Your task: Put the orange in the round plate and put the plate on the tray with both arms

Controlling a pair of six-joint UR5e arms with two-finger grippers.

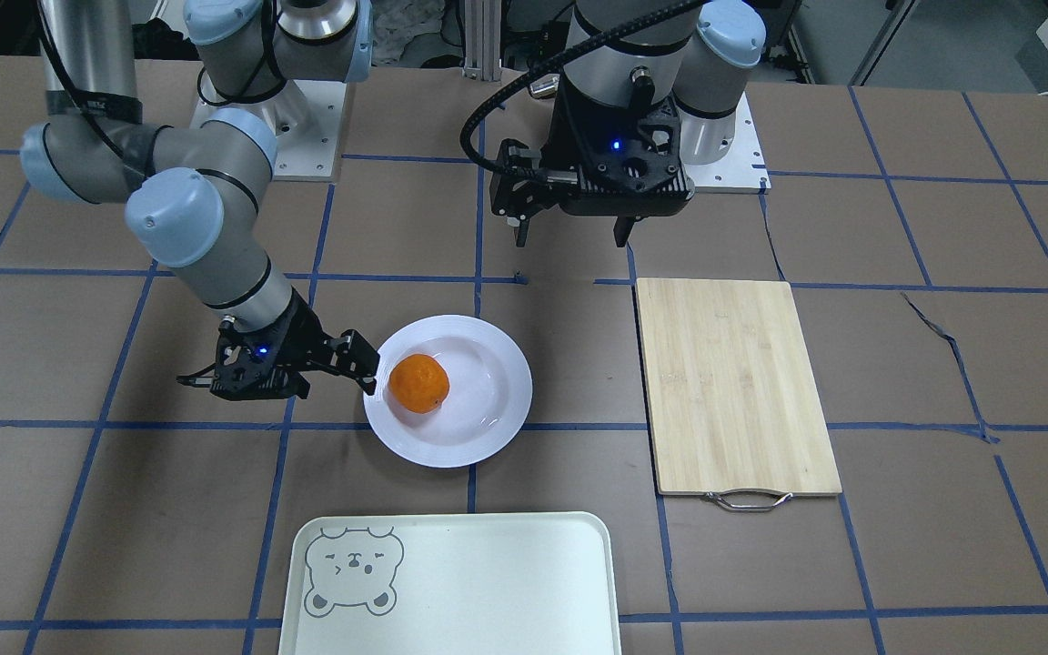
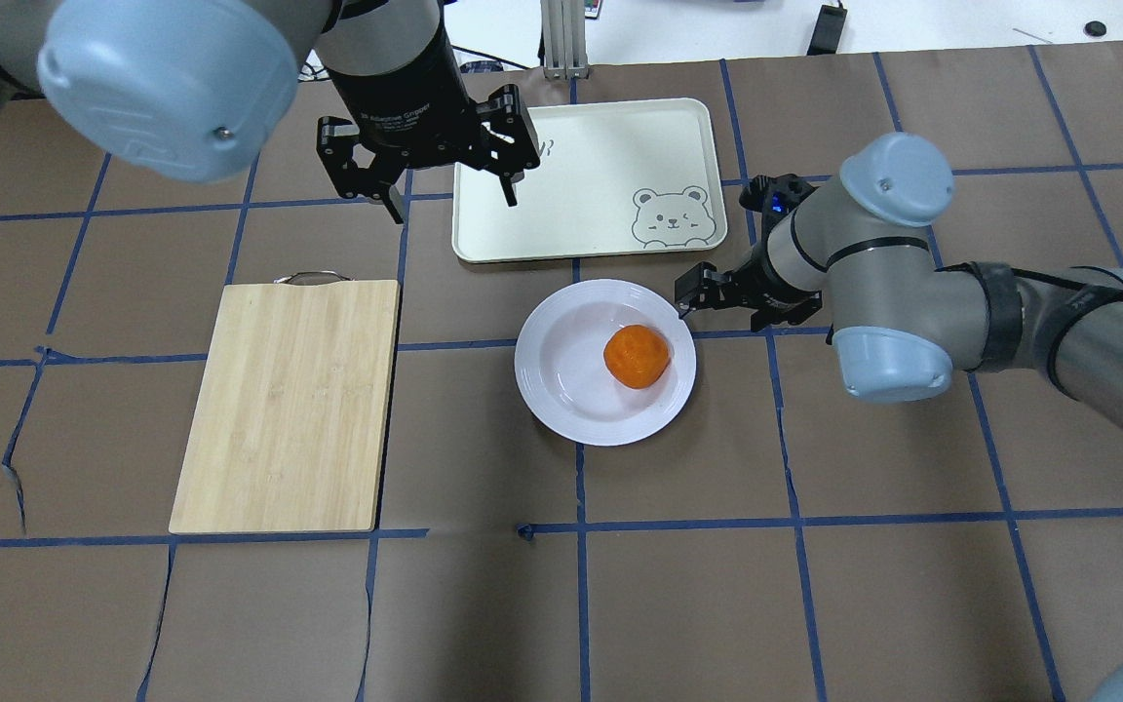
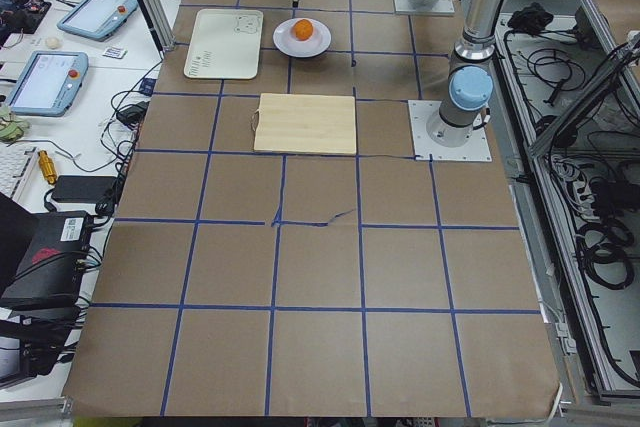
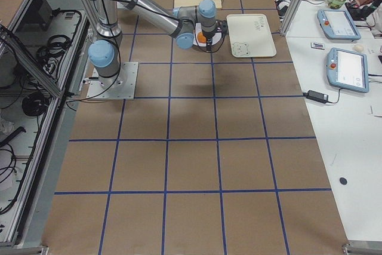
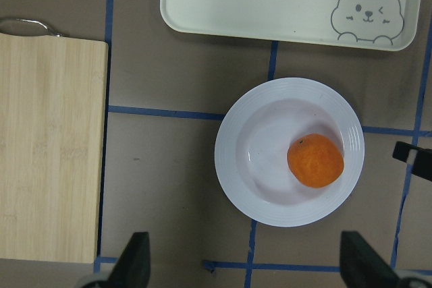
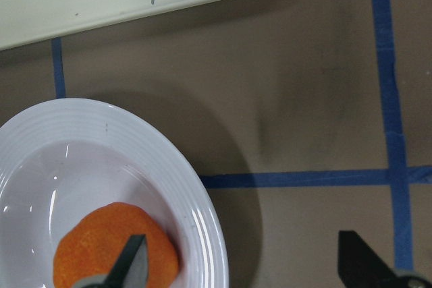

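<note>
We see the orange (image 1: 418, 383), bright and dimpled, lying in the sunken centre of the glossy white round plate (image 1: 488, 428). The right gripper (image 6: 243, 268) hovers above the plate's rim, fingers spread and grasping nothing. The left gripper (image 1: 569, 238) hangs high off the plate's cutting-board side, spread wide and empty. The tray (image 1: 488, 582) lies near the plate's far side, not touching. A cutting board (image 1: 733, 382) lies well apart from the plate. Under the plate is a table (image 1: 942, 364) covered in brown paper with a blue tape grid.

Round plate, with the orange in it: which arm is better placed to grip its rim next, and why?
Right. The right gripper is open, jaws hovering above the rim of the round plate beside the orange. The left gripper, also open, hangs high, clear of the plate.
</note>
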